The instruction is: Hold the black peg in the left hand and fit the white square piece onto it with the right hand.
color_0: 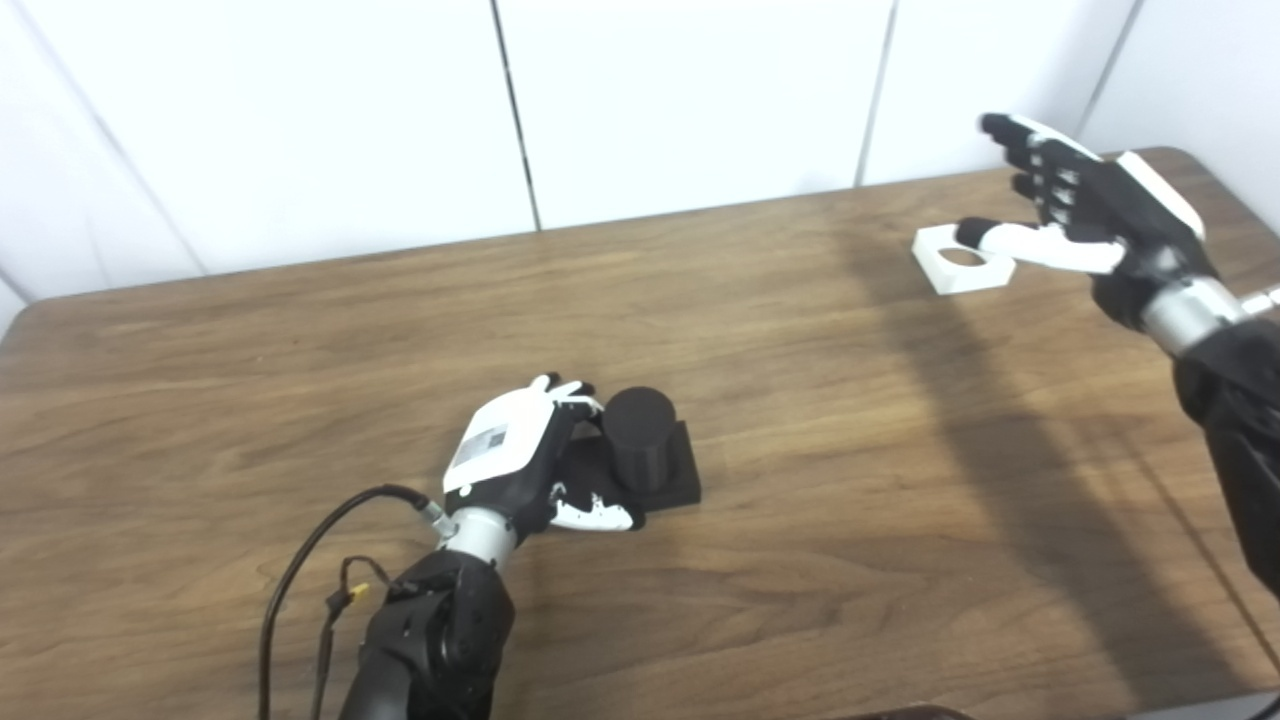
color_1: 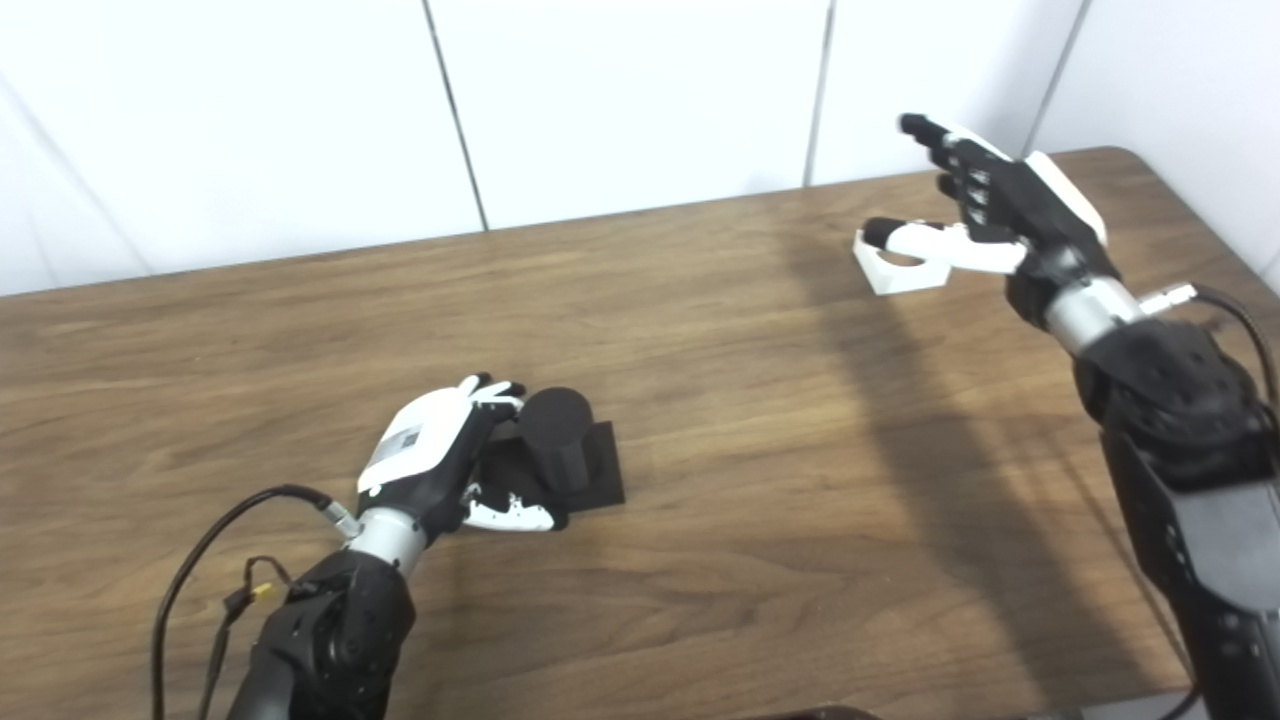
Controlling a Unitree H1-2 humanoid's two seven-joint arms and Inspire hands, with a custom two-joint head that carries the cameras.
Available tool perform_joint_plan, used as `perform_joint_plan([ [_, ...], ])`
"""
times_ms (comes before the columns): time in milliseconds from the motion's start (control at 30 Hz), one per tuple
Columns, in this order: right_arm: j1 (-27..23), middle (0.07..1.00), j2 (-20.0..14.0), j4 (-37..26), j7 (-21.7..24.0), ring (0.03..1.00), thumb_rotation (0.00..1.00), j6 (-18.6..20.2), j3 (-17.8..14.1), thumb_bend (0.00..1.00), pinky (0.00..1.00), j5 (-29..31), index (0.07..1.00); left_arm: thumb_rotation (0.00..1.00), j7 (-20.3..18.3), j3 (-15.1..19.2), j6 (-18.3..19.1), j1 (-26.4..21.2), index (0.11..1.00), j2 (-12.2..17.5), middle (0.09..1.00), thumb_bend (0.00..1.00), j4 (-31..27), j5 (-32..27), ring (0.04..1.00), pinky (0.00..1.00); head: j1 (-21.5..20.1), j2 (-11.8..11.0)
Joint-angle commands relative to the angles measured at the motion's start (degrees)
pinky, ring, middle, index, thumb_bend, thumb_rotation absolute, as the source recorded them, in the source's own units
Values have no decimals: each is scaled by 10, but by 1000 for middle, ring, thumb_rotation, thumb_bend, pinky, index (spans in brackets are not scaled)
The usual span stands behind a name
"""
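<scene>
black peg [color_0: 641, 436] stands on its square base mid worktop [color_0: 800, 480]; left hand [color_0: 520, 455] wraps it from the left, fingers curled, grip unclear. white square piece [color_0: 958, 262] lies far right of the peg; right hand [color_0: 1085, 205] spread above it. lower straight, pinch opposite edges.

I can read no text from here. The only marking is a small grey patterned label on the back of the left hand [color_0: 507, 447], too blurred to make out.
</scene>
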Motion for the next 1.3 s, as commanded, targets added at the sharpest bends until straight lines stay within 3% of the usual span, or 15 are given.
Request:
perform_joint_plan([
  [0,-43,998,-56,3,23,1000,302,0,22,873,999,-52,854,60,-31,-7,18,9,491,23,944,509,21,12,1000,1000,-6,2],
  [67,-61,1000,-82,19,50,1000,273,0,49,926,1000,-91,851,60,-33,-8,16,7,490,28,936,509,22,13,1000,1000,-14,3],
  [133,-82,1000,-104,42,80,1000,182,0,76,951,1000,-131,846,61,-35,-9,16,5,489,33,925,510,22,15,1000,1000,-21,3],
  [200,-106,1000,-118,68,114,1000,175,0,100,985,1000,-187,838,62,-41,-9,18,4,489,37,918,510,20,15,1000,1000,-23,4],
  [400,-171,1000,-137,126,205,1000,144,0,161,1000,958,-318,839,65,-60,-11,28,1,490,42,912,509,14,26,1000,1000,-33,7],
  [533,-207,1000,-133,158,239,1000,146,0,198,1000,992,-375,840,65,-58,-10,19,1,491,51,907,508,11,18,1000,1000,-58,5],
  [833,-268,1000,-104,235,250,1000,154,-16,236,1000,1000,-440,873,61,-40,-3,6,2,490,67,891,509,15,-3,1000,1000,-76,4],
  [1267,-296,1000,-71,332,225,1000,213,-66,258,1000,1000,-486,901,61,-39,-4,13,9,490,66,893,509,7,-5,1000,1000,-61,5],
])
